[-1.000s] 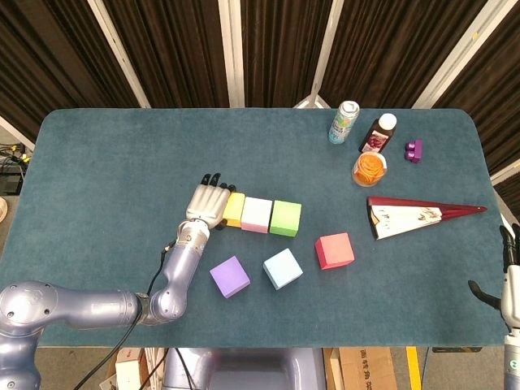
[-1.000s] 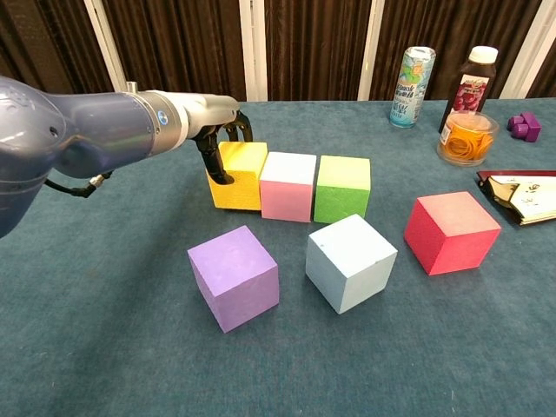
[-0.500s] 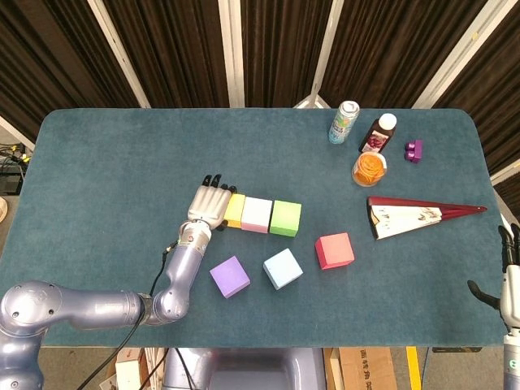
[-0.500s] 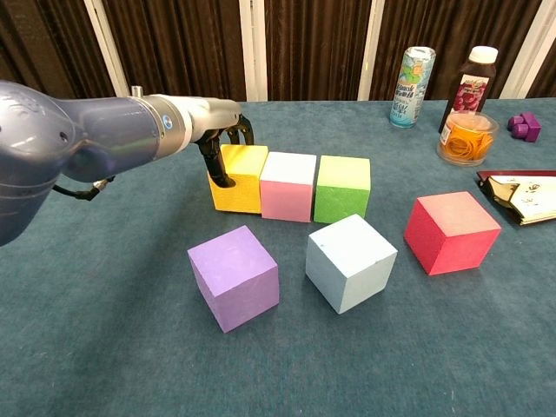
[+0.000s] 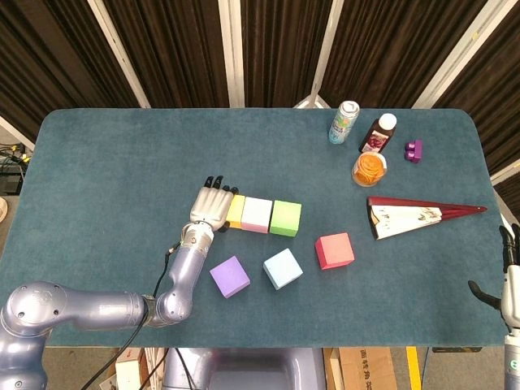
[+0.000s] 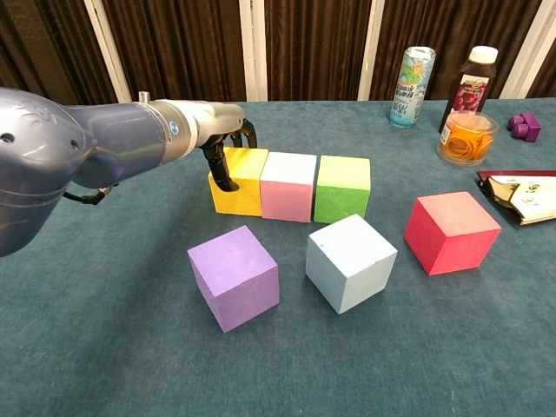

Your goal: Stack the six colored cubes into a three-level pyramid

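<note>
Yellow [image 5: 236, 210], pink [image 5: 257, 214] and green [image 5: 285, 218] cubes stand side by side in a row at mid-table. In front of them, apart from one another, lie a purple cube [image 5: 230, 276], a light blue cube [image 5: 283, 268] and a red cube [image 5: 334, 250]. My left hand [image 5: 212, 205] lies at the row's left end, with its thumb on the yellow cube's [image 6: 239, 182] front face and its fingers behind the cube; it holds the cube between them. My right hand [image 5: 509, 272] hangs empty at the table's right edge, fingers apart.
At the back right stand a can [image 5: 344, 122], a dark bottle [image 5: 378, 132], a cup of orange pieces [image 5: 370, 168] and a small purple toy [image 5: 413, 150]. A dark red wedge-shaped case [image 5: 414, 215] lies to the right of the red cube.
My left hand has crept slightly right with the yellow cube, which now sits snug beside the pink one. The right hand has not moved.
</note>
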`<state>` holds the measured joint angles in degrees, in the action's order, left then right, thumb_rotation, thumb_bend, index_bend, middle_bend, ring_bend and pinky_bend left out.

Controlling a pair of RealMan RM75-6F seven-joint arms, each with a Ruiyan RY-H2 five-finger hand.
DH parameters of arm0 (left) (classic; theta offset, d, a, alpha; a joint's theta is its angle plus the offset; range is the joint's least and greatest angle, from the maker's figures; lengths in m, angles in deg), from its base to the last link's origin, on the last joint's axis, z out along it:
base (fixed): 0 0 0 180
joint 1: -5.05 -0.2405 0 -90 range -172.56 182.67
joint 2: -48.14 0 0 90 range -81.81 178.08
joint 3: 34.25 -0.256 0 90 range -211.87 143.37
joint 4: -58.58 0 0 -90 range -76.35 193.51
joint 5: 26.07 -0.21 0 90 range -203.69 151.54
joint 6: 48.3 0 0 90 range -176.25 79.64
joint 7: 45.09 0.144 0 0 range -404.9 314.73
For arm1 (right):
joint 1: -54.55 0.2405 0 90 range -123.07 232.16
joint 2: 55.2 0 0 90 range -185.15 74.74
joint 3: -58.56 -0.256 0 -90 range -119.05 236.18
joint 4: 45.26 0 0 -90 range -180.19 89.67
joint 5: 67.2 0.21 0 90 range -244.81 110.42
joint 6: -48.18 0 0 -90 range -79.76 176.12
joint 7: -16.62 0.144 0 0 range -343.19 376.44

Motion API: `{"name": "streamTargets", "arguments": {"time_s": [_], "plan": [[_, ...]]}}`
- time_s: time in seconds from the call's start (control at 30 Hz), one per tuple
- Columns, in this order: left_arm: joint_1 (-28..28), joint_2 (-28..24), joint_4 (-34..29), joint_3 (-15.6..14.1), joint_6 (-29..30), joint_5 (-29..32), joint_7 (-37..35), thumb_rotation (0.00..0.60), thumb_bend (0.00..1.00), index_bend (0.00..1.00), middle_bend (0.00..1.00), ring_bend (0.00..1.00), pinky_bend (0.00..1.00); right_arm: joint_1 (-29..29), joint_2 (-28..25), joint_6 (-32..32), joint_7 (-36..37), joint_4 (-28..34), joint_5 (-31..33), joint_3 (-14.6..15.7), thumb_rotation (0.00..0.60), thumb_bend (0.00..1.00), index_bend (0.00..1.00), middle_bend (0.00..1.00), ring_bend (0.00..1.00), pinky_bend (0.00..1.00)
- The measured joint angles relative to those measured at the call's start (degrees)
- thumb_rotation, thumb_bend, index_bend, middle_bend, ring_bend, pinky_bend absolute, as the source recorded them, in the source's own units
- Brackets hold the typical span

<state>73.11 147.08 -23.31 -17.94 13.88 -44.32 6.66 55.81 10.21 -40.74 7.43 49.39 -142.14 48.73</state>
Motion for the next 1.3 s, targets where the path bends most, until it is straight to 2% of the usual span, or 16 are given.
{"name": "streamTargets", "arguments": {"time_s": [0.57,0.87,1.0,1.13,1.23,1.3], "plan": [[0.22,-1.04,-2.05,0.1,0.14,1.0,2.27,0.6,0.36,0.08,0.1,0.0,0.0,0.11,-0.03,0.44,-0.67,0.23,0.53,0.02,0.6,0.16,0.0,0.03,0.02,0.0],[-0.06,-3.84,-7.12,0.84,0.59,-0.19,1.63,0.6,0.36,0.08,0.03,0.0,0.0,0.16,0.0,0.47,-0.78,-0.01,0.62,0.0,0.6,0.16,0.0,0.03,0.02,0.0],[-1.67,-6.37,-10.92,1.97,1.92,-5.37,-2.58,0.6,0.35,0.08,0.02,0.0,0.0,0.35,0.14,1.07,-1.26,-0.32,1.06,0.04,0.6,0.16,0.0,0.03,0.02,0.0],[-5.39,-10.77,-17.01,2.67,3.91,-14.51,-9.82,0.6,0.35,0.08,0.02,0.0,0.0,0.68,0.24,1.97,-1.5,-0.36,1.01,0.37,0.6,0.15,0.0,0.03,0.02,0.0],[-10.38,-16.57,-23.29,2.19,5.58,-23.0,-16.92,0.6,0.35,0.1,0.02,0.0,0.0,1.07,0.17,3.35,-0.92,-0.2,0.52,0.91,0.6,0.16,0.0,0.03,0.02,0.0],[-14.53,-22.0,-27.01,0.83,6.51,-29.0,-21.22,0.6,0.35,0.11,0.03,0.0,0.0,1.51,0.04,4.8,-0.01,-0.06,0.0,1.38,0.6,0.15,0.0,0.03,0.02,0.0]]}}
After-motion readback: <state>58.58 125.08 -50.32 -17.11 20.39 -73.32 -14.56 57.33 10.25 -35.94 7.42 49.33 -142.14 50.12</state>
